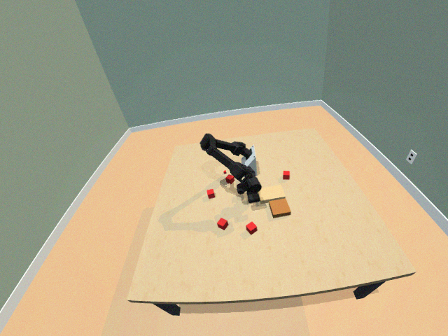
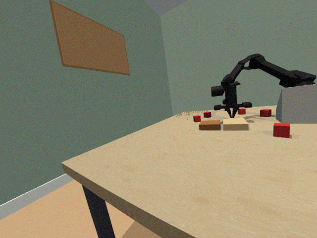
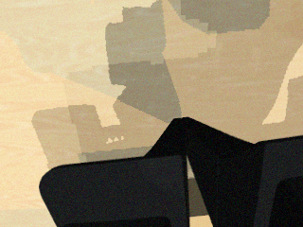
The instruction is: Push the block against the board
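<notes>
Pushing seems in hand: the gripper, jaws pressed together on nothing, is beside the pale board; the brown block sits right of centre in the top view. Next needs a gentle, low sideways nudge.

Block orange-brown; board pale cream; tool black; cubes plain red; walls grey-green.
</notes>
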You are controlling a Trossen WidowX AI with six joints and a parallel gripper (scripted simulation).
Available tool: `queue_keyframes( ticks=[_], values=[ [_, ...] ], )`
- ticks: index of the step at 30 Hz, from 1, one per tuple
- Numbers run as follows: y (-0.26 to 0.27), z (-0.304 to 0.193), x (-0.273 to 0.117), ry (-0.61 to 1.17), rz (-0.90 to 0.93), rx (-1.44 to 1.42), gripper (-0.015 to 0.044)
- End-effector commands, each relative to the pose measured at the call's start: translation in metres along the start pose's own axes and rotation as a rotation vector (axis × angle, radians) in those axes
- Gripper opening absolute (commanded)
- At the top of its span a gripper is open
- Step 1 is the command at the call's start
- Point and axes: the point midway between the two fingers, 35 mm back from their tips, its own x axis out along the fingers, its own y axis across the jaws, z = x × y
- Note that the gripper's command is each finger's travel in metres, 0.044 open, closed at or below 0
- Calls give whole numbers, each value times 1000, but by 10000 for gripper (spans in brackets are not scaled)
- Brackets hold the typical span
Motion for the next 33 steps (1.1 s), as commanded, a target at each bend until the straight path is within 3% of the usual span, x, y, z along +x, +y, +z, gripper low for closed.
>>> queue_keyframes(
  ticks=[1,10,14,21,33],
  values=[
    [0,10,-1,-5,5,0,0],
    [0,14,-3,-2,0,1,0],
    [0,14,-53,-5,4,1,0],
    [-1,14,-56,-6,4,1,0],
    [8,-13,-55,0,12,-375,0]
  ],
)
